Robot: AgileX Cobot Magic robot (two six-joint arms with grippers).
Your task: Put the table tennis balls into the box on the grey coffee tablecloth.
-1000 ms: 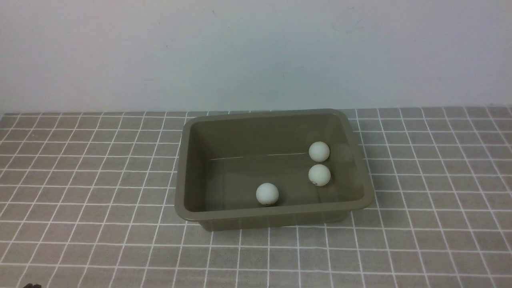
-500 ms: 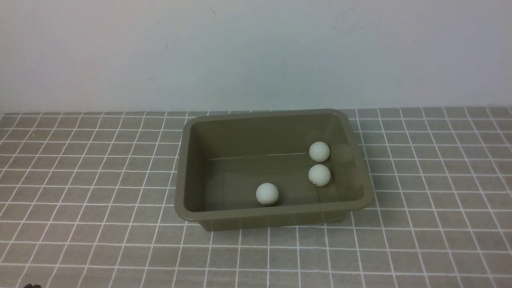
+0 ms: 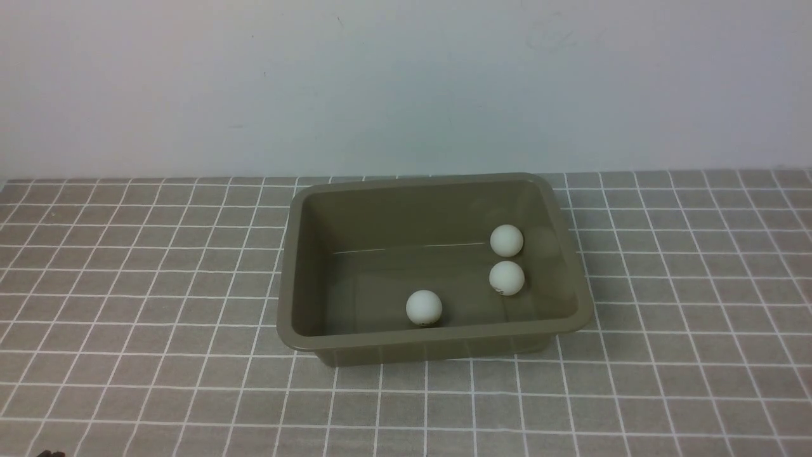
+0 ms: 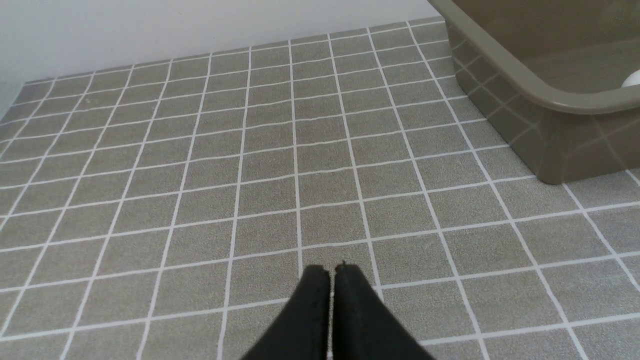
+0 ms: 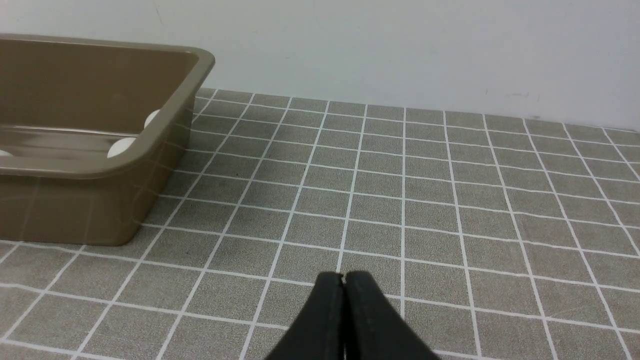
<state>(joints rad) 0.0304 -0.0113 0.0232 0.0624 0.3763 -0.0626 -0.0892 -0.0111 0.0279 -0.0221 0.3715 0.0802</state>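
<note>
A: As the front view shows it, how far along is the job?

B: All three balls lie inside the box (image 3: 435,266). One ball (image 3: 424,308) rests near the front wall, about mid-width. A second ball (image 3: 507,278) and a third ball (image 3: 506,240) sit on the right side, one just behind the other, apparently touching or almost so. No ball shows on the tablecloth (image 3: 127,285). The box stands flat on the cloth, slightly right of centre. Neither arm appears in this view.

A: What does the left wrist view add?

B: The left gripper (image 4: 331,272) hangs over bare cloth, well to the left of the box (image 4: 525,82). Its jaws are pressed together and pinch nothing. A sliver of one ball (image 4: 633,79) shows over the box rim.

A: And the right wrist view?

B: The right gripper (image 5: 343,280) hangs over bare cloth, well to the right of the box (image 5: 100,165). Its jaws are also pressed together, with nothing between them. Parts of all three balls show inside past the rim.

A: Assessment?

B: Judged from these views, the placing is complete. Nothing appears left except to keep both arms clear of the box.
</note>
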